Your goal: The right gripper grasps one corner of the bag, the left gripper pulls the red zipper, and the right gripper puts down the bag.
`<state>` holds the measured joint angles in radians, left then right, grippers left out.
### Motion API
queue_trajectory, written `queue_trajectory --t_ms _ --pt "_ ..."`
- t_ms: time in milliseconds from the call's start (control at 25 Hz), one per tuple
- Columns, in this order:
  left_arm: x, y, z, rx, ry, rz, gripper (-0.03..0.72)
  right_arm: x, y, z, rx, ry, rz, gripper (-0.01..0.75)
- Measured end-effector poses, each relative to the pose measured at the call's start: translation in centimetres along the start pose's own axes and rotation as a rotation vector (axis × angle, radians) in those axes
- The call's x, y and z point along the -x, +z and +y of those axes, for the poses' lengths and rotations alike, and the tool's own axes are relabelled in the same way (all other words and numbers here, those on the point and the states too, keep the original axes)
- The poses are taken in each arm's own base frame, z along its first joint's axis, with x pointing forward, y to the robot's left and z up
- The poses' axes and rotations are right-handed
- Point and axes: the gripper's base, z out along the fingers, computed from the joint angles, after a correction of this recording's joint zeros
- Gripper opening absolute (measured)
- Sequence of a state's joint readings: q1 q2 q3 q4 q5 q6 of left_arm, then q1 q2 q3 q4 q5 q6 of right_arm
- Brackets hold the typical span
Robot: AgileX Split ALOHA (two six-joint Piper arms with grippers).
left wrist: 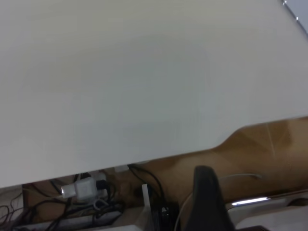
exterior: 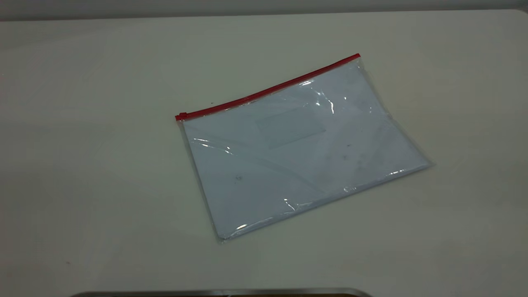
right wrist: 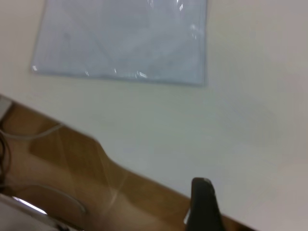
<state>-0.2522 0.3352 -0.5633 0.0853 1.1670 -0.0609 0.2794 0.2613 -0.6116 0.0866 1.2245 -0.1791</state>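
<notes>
A pale cream table (exterior: 103, 185) fills the room; brown wooden floor (right wrist: 62, 168) lies below its edge.

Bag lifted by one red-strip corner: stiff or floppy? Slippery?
Probably floppy: the bag is thin clear film, already creased, so it should sag from a held corner. Its glossy glare suggests it is slippery. Lying flat on the table, it likely slides when pushed.

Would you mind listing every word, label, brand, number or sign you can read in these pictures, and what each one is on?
None: no readable text shows in any view.
The bag has a rectangular label pocket, but it looks blank.
The red zipper carries no marking.
The table is plain.
</notes>
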Motion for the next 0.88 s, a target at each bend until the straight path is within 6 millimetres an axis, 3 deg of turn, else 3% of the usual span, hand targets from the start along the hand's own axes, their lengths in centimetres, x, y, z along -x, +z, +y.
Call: queue_trajectory --t_ms 200,480,880 --pt "-0.9 0.3 -0.3 -0.036 0.034 -0.013 0.590 -2.1 1.5 0.2 0.007 -0.066 0.009 0.578" --pt "-1.0 0.3 -1.7 -0.190 0.122 -0.017 0.590 -2.6 1.3 0.8 0.041 -0.084 -0.110 0.578" --pt "-0.9 0.7 -1.8 -0.197 0.130 -0.041 0.590 -2.5 1.3 0.9 0.048 -0.082 -0.117 0.578"
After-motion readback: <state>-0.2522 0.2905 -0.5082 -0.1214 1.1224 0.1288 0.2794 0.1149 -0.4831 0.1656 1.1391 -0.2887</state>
